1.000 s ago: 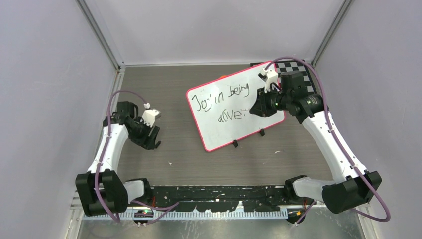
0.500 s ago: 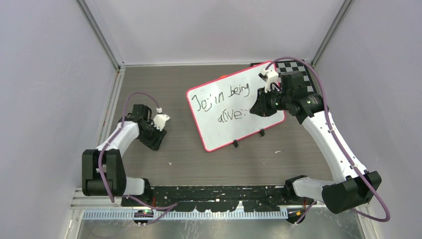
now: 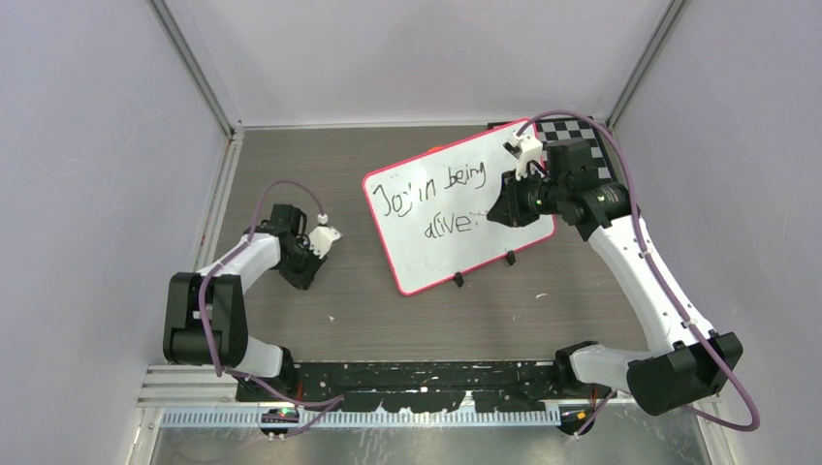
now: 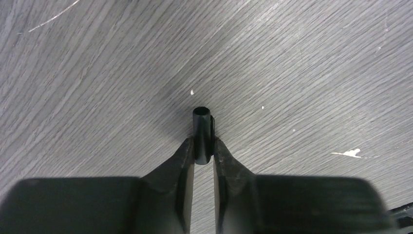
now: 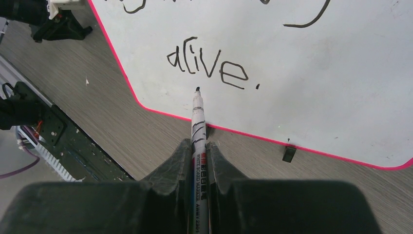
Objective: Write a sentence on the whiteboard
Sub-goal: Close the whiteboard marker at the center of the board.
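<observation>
The whiteboard (image 3: 433, 263) lies tilted on the table, pink-rimmed (image 5: 316, 73). The sentence (image 3: 431, 203) reads roughly "Joy in being alive." in two lines; only its second line and the bottoms of letters above it show in the right wrist view (image 5: 209, 68). My right gripper (image 3: 496, 211) hangs over the board's right part, shut on a white marker (image 5: 198, 126), its black tip just below "alive". My left gripper (image 3: 299, 274) is low over the table left of the board. Its jaws are shut on a small black cap (image 4: 202, 126) that sticks out past the fingertips.
A black-and-white checkerboard (image 3: 572, 129) lies at the back right, partly under the right arm. Two black clips (image 5: 289, 154) sit on the board's near edge. Grey walls close in the sides and back. A black rail (image 3: 417, 378) runs along the near edge.
My left arm has come down toward the table and its jaws have closed in onto the black cap. The right arm and marker have not moved.
</observation>
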Robot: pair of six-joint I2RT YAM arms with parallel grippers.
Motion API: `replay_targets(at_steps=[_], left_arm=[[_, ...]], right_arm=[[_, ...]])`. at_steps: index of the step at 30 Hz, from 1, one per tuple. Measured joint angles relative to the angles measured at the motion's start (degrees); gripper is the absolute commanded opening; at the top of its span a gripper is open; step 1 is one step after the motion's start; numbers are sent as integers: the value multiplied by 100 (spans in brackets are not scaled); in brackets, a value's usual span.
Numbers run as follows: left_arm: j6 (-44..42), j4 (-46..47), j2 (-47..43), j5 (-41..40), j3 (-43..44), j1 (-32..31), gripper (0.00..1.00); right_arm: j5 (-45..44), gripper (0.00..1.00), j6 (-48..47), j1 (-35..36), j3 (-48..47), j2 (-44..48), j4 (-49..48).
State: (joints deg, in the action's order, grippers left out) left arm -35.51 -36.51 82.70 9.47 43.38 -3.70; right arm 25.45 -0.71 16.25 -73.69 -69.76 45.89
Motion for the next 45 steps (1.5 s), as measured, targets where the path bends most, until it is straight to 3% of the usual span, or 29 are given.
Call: replay_targets(at_steps=[4, 9, 14, 17, 21, 26, 32, 37, 45], left_arm=[[-81, -72, -4, 31, 44, -2, 0], [-98, -533, -216, 260, 350, -2, 0], [-168, -1449, -1014, 817, 1233, -101, 0], [-254, -2002, -1414, 1082, 1858, -492, 0], [-214, -2629, -1755, 1333, 2677, -1652, 0], [26, -3014, -1488, 1519, 3626, -2704, 0], [188, -3104, -697, 1650, 4402, -3303, 0], [205, -3106, -365, 1731, 4476, -3821, 0], [205, -3104, -330, 1777, 4483, -4004, 0]], right_arm=[[-2, 0, 0, 0, 0, -2, 2], [92, 0, 2, 0, -70, -70, 74], [431, 0, 118, 0, -142, -142, 120], [793, 0, 295, 0, -155, -170, 116], [1508, 0, 664, 2, -153, -236, 22], [2273, 0, 1056, 114, -101, -295, -184], [2922, 0, 1425, 400, 214, -295, -365], [3185, 0, 1749, 501, 516, -282, -625], [3342, 0, 2017, 614, 717, -155, -929]])
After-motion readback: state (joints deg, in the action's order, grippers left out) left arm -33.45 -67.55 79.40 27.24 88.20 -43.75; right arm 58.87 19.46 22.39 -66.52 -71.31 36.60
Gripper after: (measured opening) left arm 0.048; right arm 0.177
